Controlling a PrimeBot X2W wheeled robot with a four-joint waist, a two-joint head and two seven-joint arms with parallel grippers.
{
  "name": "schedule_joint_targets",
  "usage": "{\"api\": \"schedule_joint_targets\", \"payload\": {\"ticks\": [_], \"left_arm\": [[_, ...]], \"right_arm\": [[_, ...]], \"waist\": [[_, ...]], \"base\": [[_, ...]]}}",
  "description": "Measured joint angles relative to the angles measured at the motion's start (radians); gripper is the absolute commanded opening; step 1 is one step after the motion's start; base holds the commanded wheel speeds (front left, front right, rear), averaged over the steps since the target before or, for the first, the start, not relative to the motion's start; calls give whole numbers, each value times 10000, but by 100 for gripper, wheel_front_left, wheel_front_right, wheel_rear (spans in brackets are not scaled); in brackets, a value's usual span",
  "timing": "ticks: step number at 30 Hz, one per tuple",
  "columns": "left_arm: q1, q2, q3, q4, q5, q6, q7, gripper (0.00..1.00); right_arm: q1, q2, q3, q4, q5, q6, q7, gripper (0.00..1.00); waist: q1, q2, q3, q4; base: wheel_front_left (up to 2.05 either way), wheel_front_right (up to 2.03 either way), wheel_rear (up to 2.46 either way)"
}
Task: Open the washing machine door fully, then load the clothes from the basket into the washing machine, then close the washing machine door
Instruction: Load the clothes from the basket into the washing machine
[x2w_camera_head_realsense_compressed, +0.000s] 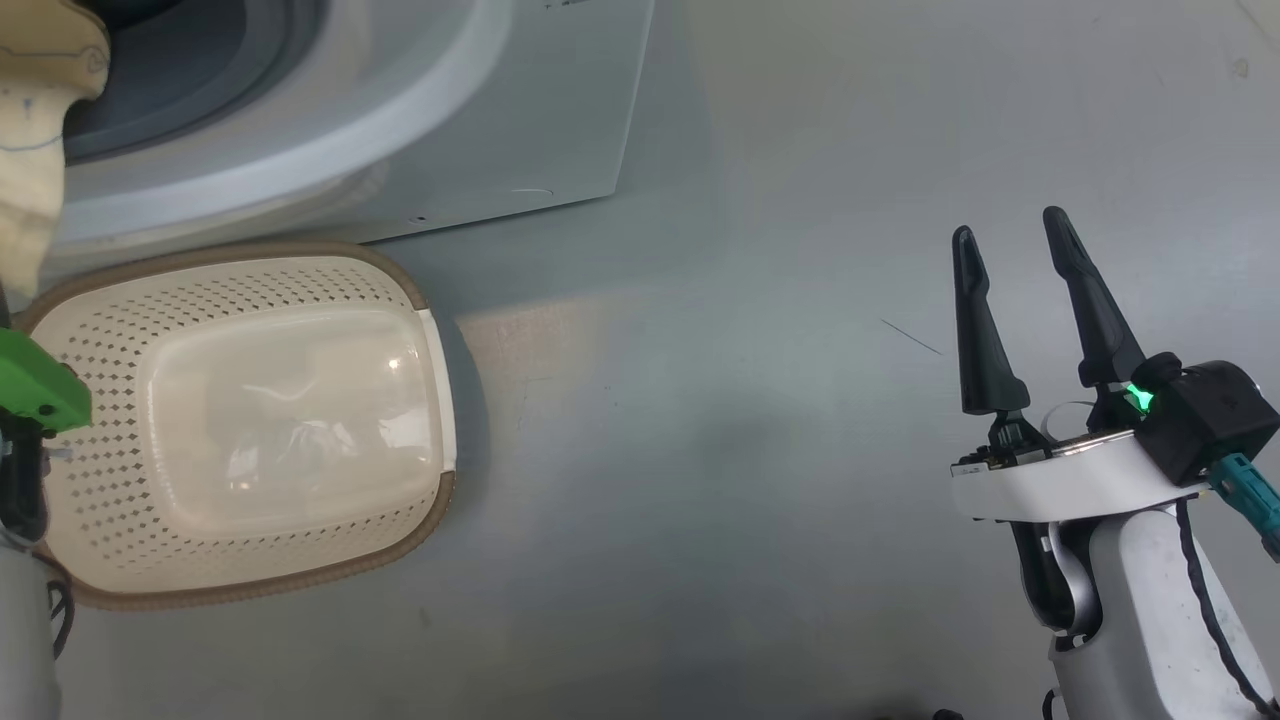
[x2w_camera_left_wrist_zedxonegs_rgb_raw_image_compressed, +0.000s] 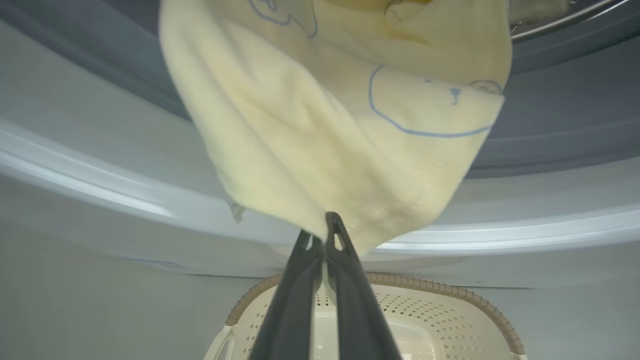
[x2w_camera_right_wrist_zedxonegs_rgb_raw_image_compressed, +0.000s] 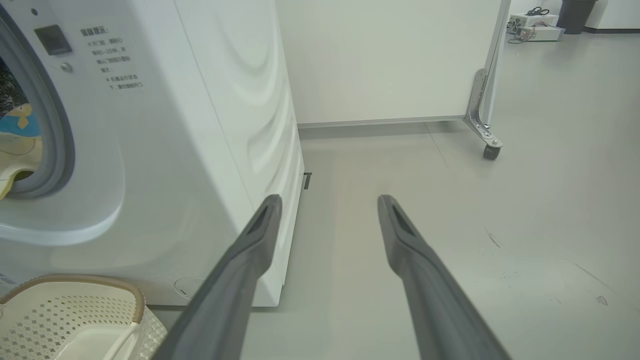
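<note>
Floor: I see a smooth pale grey floor (x2w_camera_head_realsense_compressed: 750, 450) with a few faint scuffs, running from 12 round to 6 o'clock in my head view.
Room: in my right wrist view a white partition panel (x2w_camera_right_wrist_zedxonegs_rgb_raw_image_compressed: 390, 60) stands at 12 o'clock, and its metal foot carries a caster (x2w_camera_right_wrist_zedxonegs_rgb_raw_image_compressed: 491, 151) at 2 o'clock.
Washing machine: the white washing machine (x2w_camera_head_realsense_compressed: 540, 120) sits at 11 o'clock in my head view. Its porthole is uncovered and ringed by a grey gasket (x2w_camera_right_wrist_zedxonegs_rgb_raw_image_compressed: 60, 145).
Basket: the basket (x2w_camera_head_realsense_compressed: 250, 255) stands on the floor at 8 o'clock, just in front of the machine, with its glossy bottom in plain sight.
Clothes: the clothes (x2w_camera_left_wrist_zedxonegs_rgb_raw_image_compressed: 325, 140) drape over the lower lip of the porthole. The top part lies inside and the rest hangs down the machine's front, above the basket.
Left gripper: my left gripper (x2w_camera_left_wrist_zedxonegs_rgb_raw_image_compressed: 325, 227) has its jaws pinched together on the garment's lowest edge.
Right gripper: my right gripper (x2w_camera_head_realsense_compressed: 1008, 225) is at 4 o'clock, well apart from the machine, with its jaws spread wide over the floor.
</note>
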Motion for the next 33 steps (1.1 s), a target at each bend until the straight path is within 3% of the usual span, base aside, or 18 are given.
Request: {"api": "schedule_joint_targets", "payload": {"ticks": [16, 33], "left_arm": [[-650, 535, -855, -1793, 431, -305, 305, 0], [-3083, 2362, -805, -1737, 675, -391, 2242, 0]], "right_arm": [[-21, 2, 125, 35, 10, 6, 0, 100], [-383, 6, 986, -13, 723, 4, 0, 100]], "waist": [[0, 0, -68, 193], [0, 0, 371, -777]], "base": [[0, 0, 0], [0, 0, 0]]}}
